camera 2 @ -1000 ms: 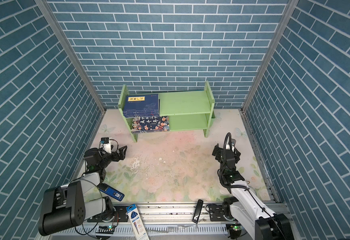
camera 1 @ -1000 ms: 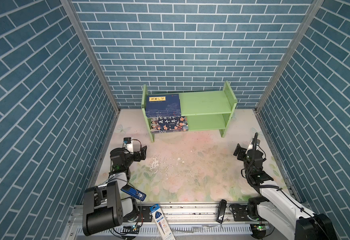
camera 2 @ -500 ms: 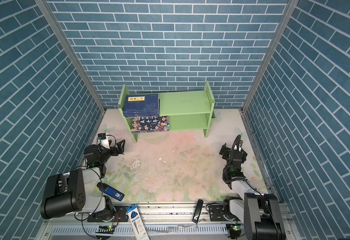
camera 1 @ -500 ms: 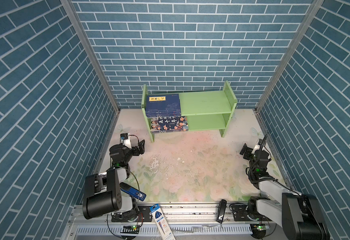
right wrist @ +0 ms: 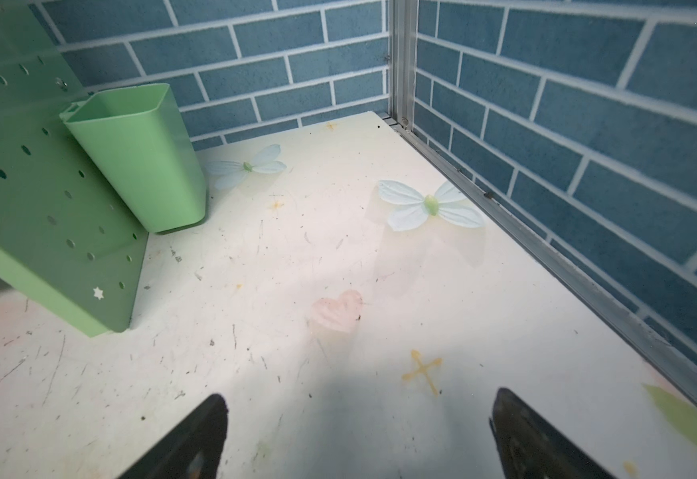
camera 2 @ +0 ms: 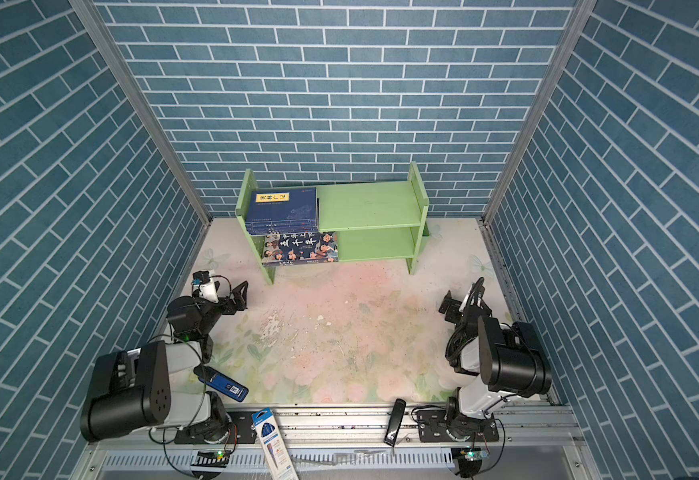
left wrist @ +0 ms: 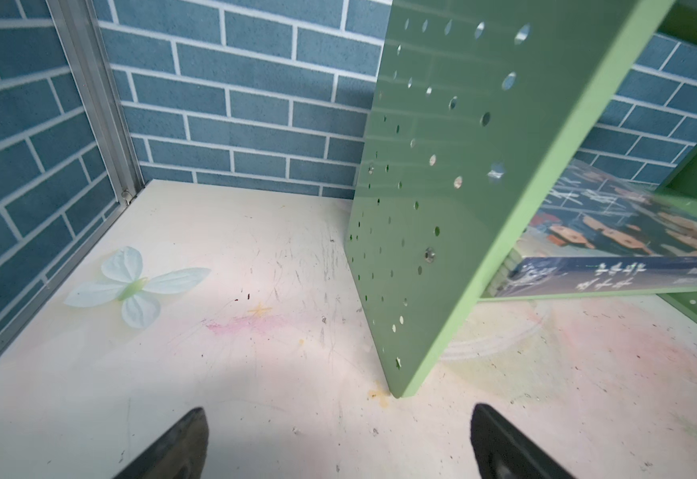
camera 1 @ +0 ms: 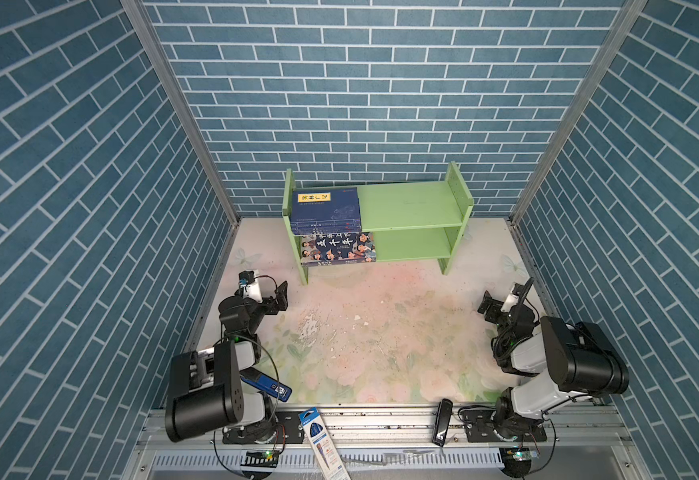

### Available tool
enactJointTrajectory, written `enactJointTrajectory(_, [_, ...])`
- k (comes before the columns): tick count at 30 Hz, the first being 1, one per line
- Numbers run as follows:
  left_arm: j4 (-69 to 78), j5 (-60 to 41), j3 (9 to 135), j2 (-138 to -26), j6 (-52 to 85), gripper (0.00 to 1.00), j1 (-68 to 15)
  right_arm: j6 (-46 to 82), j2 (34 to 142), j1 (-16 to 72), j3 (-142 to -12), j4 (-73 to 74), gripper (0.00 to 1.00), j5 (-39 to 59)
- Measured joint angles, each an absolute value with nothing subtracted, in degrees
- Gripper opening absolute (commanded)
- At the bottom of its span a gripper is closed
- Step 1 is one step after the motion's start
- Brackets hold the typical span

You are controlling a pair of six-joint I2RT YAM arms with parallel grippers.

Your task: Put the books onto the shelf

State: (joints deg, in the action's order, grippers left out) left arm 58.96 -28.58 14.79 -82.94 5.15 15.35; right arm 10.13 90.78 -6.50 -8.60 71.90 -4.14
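While books (camera 1: 326,210) lie shelved, left end effector (camera 1: 280,296) gapes nearby.

The left arm (camera 1: 214,386) and right arm (camera 1: 568,361) have folded back.

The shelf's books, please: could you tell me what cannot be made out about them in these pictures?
Navy stack, both top views: only the top cover shows; the edges are too small to count books.
Cartoon-face book, left wrist view: blurred, partly hidden by the shelf side panel, cut off at the picture's edge.
Right wrist view: no books in frame.
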Motion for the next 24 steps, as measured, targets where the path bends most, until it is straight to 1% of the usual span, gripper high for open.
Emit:
enactJointTrajectory(2, [60.4,-28.4,14.9,-86.5,5.4,1.0,14.8,10.2,90.8,-7.5,-8.6,73.6,0.99,-2.8])
enactJointTrajectory(4, [61.1,-28.0,14.6,-87.0,5.3,1.0,14.2,10.3,90.8,-8.5,-8.7,74.1,0.99,-1.4])
enactJointTrajectory(7, [67.0,-27.6,13.2,-87.4,4.8,1.0,13.1,10.3,90.6,-9.4,-10.4,71.8,0.99,1.2])
enactJointTrajectory(9, [71.1,-25.9,10.8,-87.6,3.3,1.0,11.0,10.3,90.3,-9.5,-12.6,69.2,0.99,3.2])
enactJointTrajectory(13, [73.5,-20.7,9.1,-89.3,0.2,1.0,5.3,10.2,89.8,-9.5,-14.9,67.0,0.99,5.7])
enactJointTrajectory(17, [71.5,-15.6,10.7,-89.3,-0.6,1.0,4.6,10.2,89.7,-9.4,-15.7,63.4,0.99,6.6])
enactJointTrajectory(20, [69.1,-14.6,12.5,-89.1,-0.9,1.0,4.6,10.0,89.7,-8.7,-17.6,59.5,0.99,6.7])
enactJointTrajectory(24, [61.8,-13.7,18.0,-89.0,-1.2,1.0,4.5,9.3,89.5,-7.6,-19.1,57.6,0.99,6.9])
